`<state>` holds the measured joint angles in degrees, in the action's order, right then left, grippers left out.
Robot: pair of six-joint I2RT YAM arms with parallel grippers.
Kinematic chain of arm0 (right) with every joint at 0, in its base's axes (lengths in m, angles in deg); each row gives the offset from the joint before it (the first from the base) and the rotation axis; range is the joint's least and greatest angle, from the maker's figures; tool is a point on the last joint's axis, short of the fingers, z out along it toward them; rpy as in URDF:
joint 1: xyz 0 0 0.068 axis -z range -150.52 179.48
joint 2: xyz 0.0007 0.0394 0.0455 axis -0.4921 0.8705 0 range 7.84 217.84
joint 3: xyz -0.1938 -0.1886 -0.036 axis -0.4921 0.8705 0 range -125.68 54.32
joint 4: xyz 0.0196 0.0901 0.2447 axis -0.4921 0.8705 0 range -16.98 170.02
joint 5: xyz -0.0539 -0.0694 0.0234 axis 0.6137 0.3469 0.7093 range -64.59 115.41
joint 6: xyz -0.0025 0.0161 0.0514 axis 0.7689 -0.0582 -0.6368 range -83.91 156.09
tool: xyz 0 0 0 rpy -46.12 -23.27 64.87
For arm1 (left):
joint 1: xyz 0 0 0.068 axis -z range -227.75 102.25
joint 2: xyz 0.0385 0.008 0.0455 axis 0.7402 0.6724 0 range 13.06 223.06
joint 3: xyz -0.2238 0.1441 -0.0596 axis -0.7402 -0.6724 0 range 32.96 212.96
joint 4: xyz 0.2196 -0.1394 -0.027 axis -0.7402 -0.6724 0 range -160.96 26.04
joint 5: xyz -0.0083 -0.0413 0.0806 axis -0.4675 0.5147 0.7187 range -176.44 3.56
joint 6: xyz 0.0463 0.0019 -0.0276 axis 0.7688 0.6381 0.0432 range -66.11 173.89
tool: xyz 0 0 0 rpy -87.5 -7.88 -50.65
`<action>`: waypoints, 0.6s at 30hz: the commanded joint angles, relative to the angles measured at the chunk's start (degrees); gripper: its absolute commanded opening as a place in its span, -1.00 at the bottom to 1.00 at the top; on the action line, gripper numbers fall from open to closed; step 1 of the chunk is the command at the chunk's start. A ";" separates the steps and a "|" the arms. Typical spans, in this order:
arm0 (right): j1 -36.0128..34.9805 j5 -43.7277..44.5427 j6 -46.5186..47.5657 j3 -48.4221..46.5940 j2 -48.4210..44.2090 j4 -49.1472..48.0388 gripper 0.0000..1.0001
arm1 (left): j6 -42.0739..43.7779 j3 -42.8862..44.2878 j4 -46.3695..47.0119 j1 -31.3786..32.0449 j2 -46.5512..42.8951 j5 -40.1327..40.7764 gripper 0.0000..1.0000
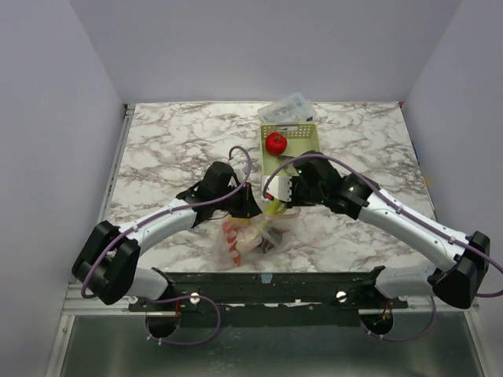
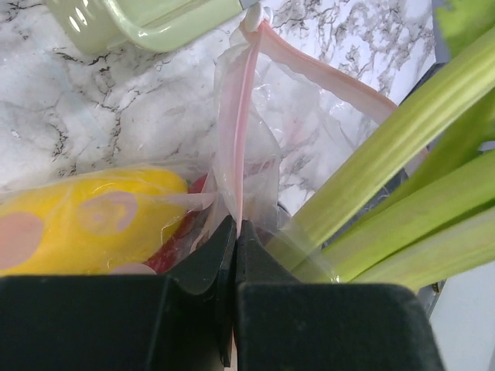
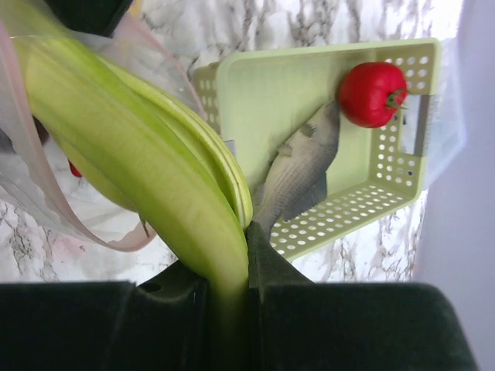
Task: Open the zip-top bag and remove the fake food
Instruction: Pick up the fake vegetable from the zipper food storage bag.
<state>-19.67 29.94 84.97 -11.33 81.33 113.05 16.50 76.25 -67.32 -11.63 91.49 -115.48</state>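
The clear zip-top bag (image 1: pixel 253 236) lies near the table's front with toy food inside. My left gripper (image 1: pixel 247 206) is shut on its pinkish zip strip (image 2: pixel 241 116), jaws pressed together on the plastic (image 2: pixel 236 228). A yellow lemon (image 2: pixel 93 220) and something red sit inside the bag beside it. My right gripper (image 1: pixel 277 192) is shut on the pale green leek (image 3: pixel 139 147), which reaches out of the bag's mouth; it also shows in the left wrist view (image 2: pixel 387 170). A red round fruit (image 3: pixel 372 93) lies in the basket (image 1: pixel 276 143).
The pale green slotted basket (image 1: pixel 302 143) stands just beyond the grippers and also holds a grey toy fish (image 3: pixel 303 176). A clear rigid box (image 1: pixel 289 107) sits behind it. An orange toy (image 1: pixel 233 236) shows inside the bag. Marble table all round.
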 commanded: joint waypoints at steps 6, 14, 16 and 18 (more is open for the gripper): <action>2.79 -13.00 -2.31 -7.61 -2.94 6.41 -0.99 | 2.60 0.81 -3.21 -0.56 -6.57 3.28 -1.00; 5.36 -17.46 -3.13 -7.97 -4.17 8.01 -0.99 | 4.36 -1.87 -0.80 -1.53 -13.90 3.46 -1.00; 6.50 -20.31 -3.11 -9.49 -4.67 9.36 -0.99 | 5.04 -2.71 -0.69 -1.92 -15.60 3.55 -1.00; 6.95 -21.00 -2.98 -10.56 -4.68 10.65 -0.99 | 5.79 -3.11 -1.01 -2.55 -16.99 3.29 -1.00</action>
<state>-14.09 14.69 83.24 -17.71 78.95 121.58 19.58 74.79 -69.39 -12.94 77.92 -113.16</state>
